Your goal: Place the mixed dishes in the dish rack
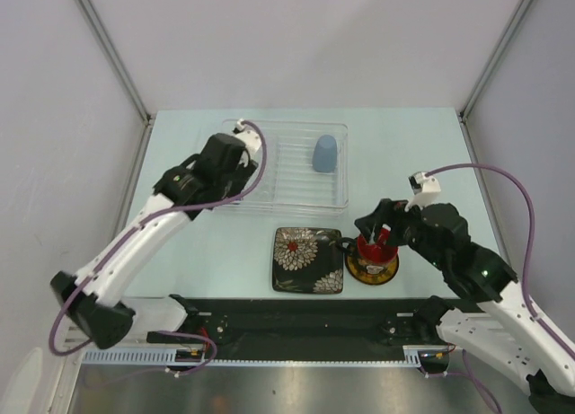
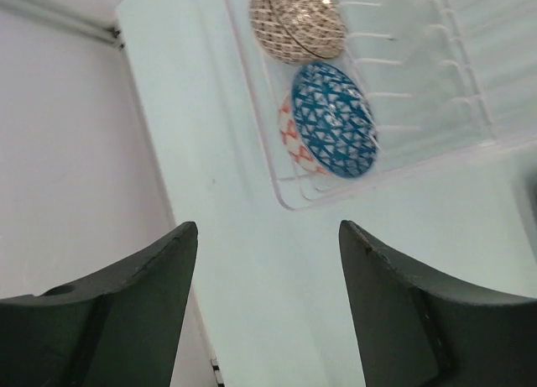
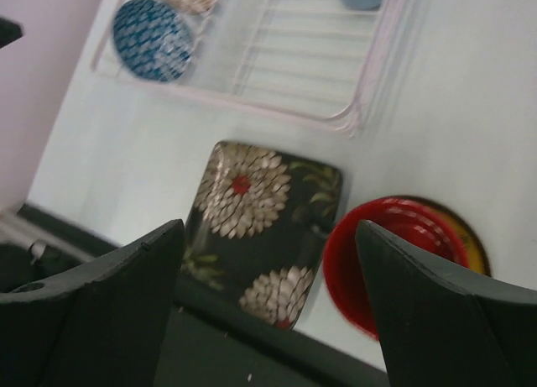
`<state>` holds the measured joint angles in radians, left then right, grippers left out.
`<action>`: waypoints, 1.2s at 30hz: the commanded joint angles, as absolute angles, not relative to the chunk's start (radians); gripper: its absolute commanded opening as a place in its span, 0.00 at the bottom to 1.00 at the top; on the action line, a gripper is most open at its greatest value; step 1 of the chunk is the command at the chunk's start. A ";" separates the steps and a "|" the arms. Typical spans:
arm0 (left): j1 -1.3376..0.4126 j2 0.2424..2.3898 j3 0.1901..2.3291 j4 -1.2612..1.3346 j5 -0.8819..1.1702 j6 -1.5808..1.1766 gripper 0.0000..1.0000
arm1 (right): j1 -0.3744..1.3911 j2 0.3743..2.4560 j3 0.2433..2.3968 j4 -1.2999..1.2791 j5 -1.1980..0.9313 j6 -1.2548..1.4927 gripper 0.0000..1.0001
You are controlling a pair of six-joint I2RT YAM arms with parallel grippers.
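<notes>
The clear dish rack [image 1: 296,194] lies at the back of the table. In it the pale blue cup [image 1: 324,154] stands at the right. The beige lattice bowl [image 2: 298,22] and the small blue saucer [image 2: 333,118] lean on edge at its left end. My left gripper [image 2: 267,227] hovers open and empty over the table beside that end, seen from above as the left gripper [image 1: 232,162]. The black floral plate [image 1: 308,259] lies flat at the front. The red-lined mug [image 3: 394,261] sits on the yellow saucer [image 3: 471,246]. My right gripper [image 3: 269,227] is open above the plate and mug.
A black base bar [image 1: 296,320] runs along the near edge just in front of the plate. Grey walls close in the left, right and back. The rack's middle slots [image 1: 287,167] hold nothing.
</notes>
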<state>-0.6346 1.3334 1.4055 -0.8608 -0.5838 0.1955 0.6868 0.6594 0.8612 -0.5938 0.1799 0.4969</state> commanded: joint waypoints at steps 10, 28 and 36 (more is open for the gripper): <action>-0.747 1.232 1.080 -0.787 -0.187 0.176 0.71 | 1.109 0.773 0.787 -0.692 0.164 0.635 0.89; -0.778 1.399 0.996 -0.552 -0.173 0.181 0.68 | 1.101 0.986 0.523 -0.364 0.224 0.670 0.85; -0.782 1.402 0.936 -0.508 -0.207 0.195 0.66 | 1.054 1.104 0.495 -0.259 0.130 0.638 0.84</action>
